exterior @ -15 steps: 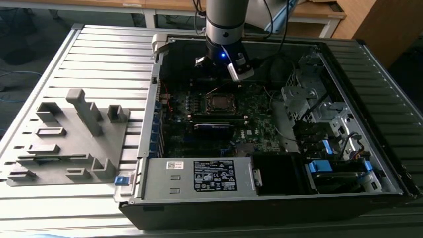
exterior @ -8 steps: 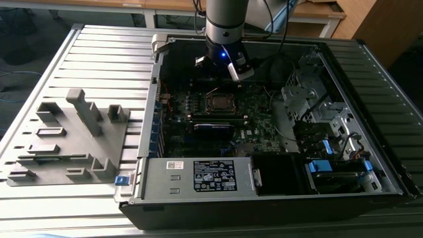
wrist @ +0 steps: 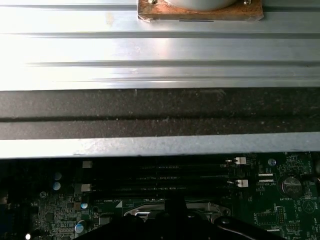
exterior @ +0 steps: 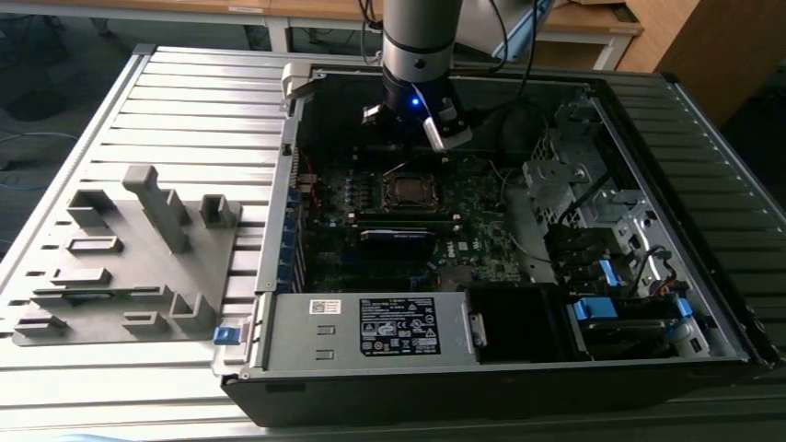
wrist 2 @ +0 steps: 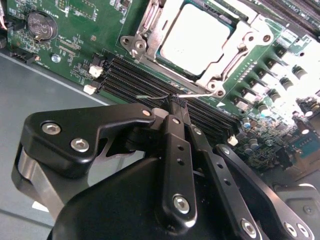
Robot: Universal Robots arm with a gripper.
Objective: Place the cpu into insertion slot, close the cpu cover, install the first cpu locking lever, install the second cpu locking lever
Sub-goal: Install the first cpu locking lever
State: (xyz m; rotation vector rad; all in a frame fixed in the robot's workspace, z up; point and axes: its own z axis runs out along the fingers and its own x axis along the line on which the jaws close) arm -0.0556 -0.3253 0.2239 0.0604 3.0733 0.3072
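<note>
Cpu is sitting under the cpu cover, just beside the tool, whose fingers are pressing together.

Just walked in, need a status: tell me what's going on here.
A robot arm's black gripper hangs inside an open black computer case. The small square cpu with a dull grey metal top is seated, with the shiny silver frame cover closed over it. Shut, the gripper sits at a thin wire locking lever beside the cover; whether it grips the lever is unclear.
</note>
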